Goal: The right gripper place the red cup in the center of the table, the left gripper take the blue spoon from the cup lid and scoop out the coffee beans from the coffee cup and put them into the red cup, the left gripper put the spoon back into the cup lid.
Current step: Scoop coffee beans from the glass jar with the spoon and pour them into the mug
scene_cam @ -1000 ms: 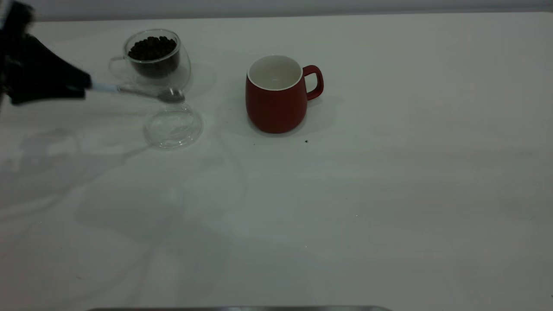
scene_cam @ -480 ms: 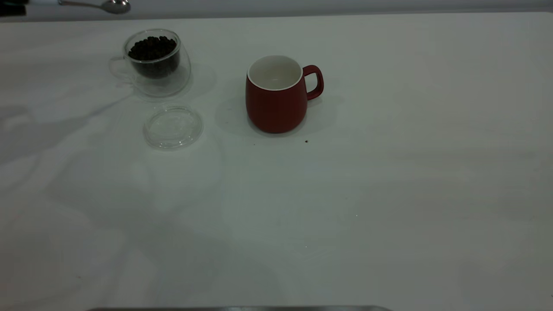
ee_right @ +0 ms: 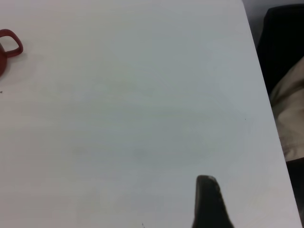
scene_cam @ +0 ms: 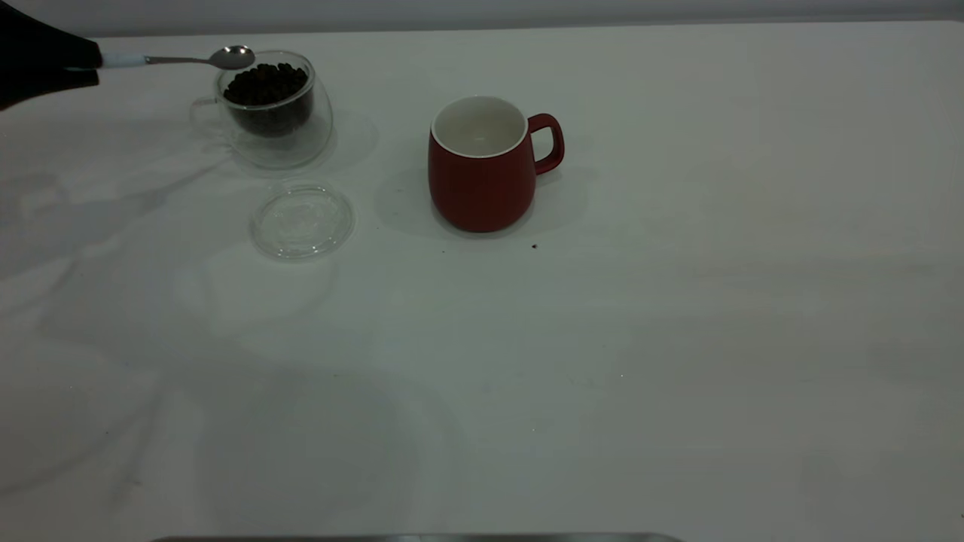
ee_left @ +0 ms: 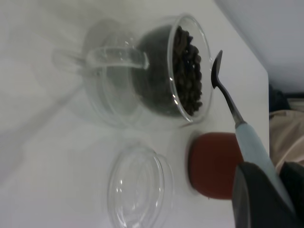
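My left gripper (scene_cam: 89,62) is at the far left, shut on the pale blue handle of the blue spoon (scene_cam: 188,59). The spoon's empty metal bowl hovers at the far-left rim of the coffee cup (scene_cam: 265,113), just above the coffee beans (scene_cam: 265,83). In the left wrist view the spoon (ee_left: 227,95) sits beside the coffee cup's mouth (ee_left: 142,71). The cup lid (scene_cam: 302,221) lies empty in front of the coffee cup. The red cup (scene_cam: 480,165) stands upright and empty near the table's (scene_cam: 678,339) middle. My right gripper (ee_right: 207,194) hovers over bare table to the right, out of the exterior view.
A small dark speck (scene_cam: 534,245) lies on the table just in front of the red cup. The table's right edge (ee_right: 266,104) shows in the right wrist view, with dark and beige things beyond it.
The left gripper lifted the spoon from just above the cup lid, swung it up and back, then lowered it to the coffee cup's rim. The cups and the lid have not moved.
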